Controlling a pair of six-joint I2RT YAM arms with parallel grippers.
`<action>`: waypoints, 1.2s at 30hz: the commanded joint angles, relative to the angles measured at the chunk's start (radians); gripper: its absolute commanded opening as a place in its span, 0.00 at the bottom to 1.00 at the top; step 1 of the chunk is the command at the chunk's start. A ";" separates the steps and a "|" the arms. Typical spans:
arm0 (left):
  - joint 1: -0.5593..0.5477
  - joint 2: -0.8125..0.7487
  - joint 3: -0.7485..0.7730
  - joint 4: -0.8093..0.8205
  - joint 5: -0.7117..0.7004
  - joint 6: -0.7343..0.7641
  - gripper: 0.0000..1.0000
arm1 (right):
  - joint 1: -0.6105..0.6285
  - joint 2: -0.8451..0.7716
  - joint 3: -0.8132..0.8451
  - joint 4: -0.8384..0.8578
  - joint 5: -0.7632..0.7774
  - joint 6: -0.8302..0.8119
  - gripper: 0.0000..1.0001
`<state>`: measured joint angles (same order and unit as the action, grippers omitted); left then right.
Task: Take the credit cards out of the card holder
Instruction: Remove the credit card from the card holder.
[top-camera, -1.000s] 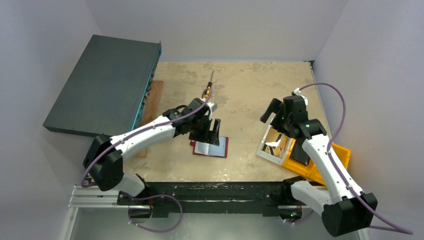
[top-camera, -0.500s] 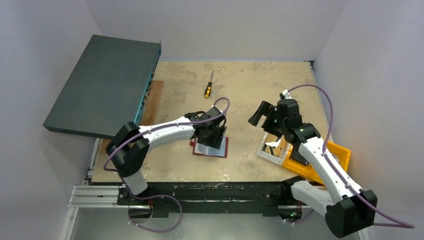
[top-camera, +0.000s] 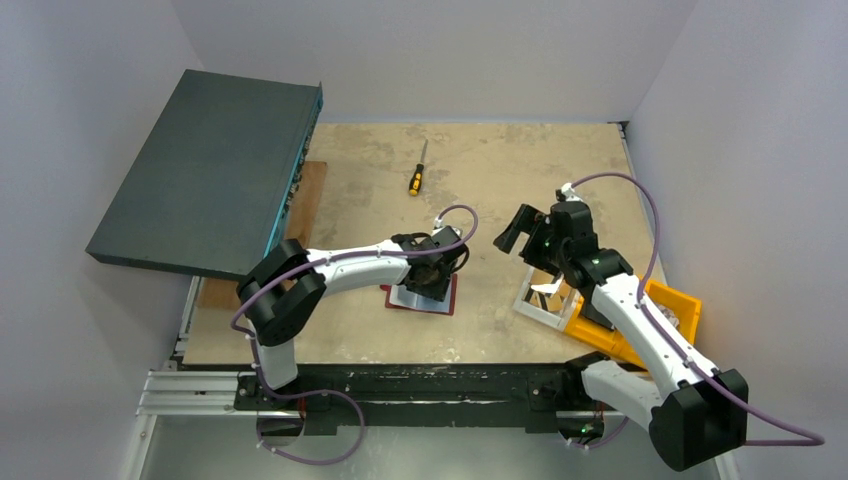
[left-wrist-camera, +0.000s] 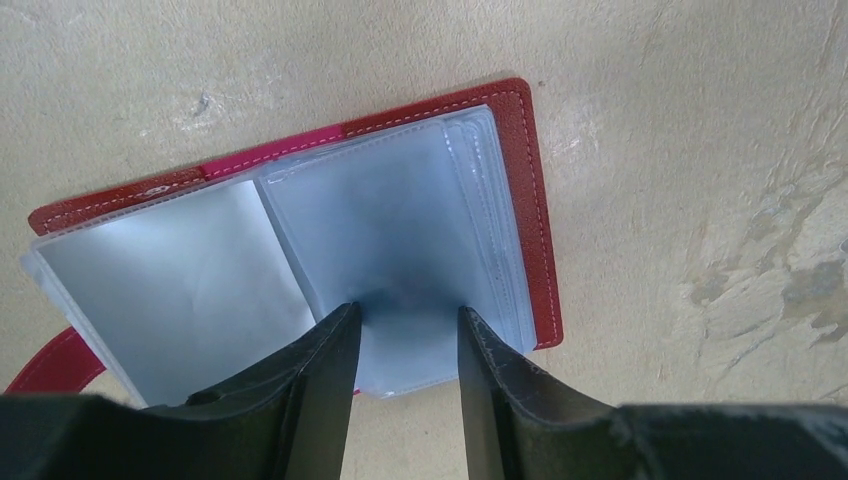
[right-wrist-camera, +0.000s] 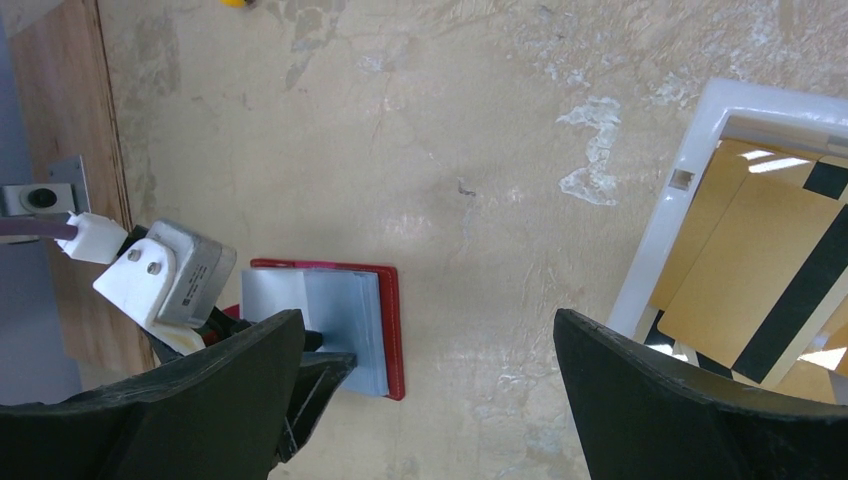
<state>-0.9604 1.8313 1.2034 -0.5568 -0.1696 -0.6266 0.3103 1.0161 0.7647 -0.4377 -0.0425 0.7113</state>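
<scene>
- One dark red folding card holder (left-wrist-camera: 527, 210) lies open and flat on the beige tabletop (left-wrist-camera: 680, 120), near the middle. Its clear plastic sleeves (left-wrist-camera: 390, 220) face up.
- The left gripper (left-wrist-camera: 407, 314) is right down on it. Jaws are narrowed with a gap between them, tips over the right-hand sleeve.
- The right gripper (right-wrist-camera: 430, 325) hovers beside the holder, jaws wide, holding nothing.
- At least two tan-gold credit cards (right-wrist-camera: 760, 270) with black stripes sit in the one white plastic bin (right-wrist-camera: 690, 160), which is up against one orange bin (top-camera: 665, 318).
- One yellow-handled screwdriver (top-camera: 416, 178) is further back.
</scene>
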 joint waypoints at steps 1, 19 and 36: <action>-0.008 0.054 0.009 0.000 -0.069 -0.011 0.38 | 0.013 -0.005 -0.022 0.041 0.020 0.017 0.97; 0.084 -0.073 -0.128 0.130 0.147 -0.078 0.00 | 0.167 0.110 -0.066 0.162 -0.013 0.070 0.92; 0.246 -0.273 -0.388 0.423 0.478 -0.191 0.00 | 0.323 0.345 -0.052 0.376 -0.122 0.145 0.50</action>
<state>-0.7303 1.6096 0.8345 -0.2211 0.2356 -0.7876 0.6041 1.3327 0.6998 -0.1654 -0.1131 0.8276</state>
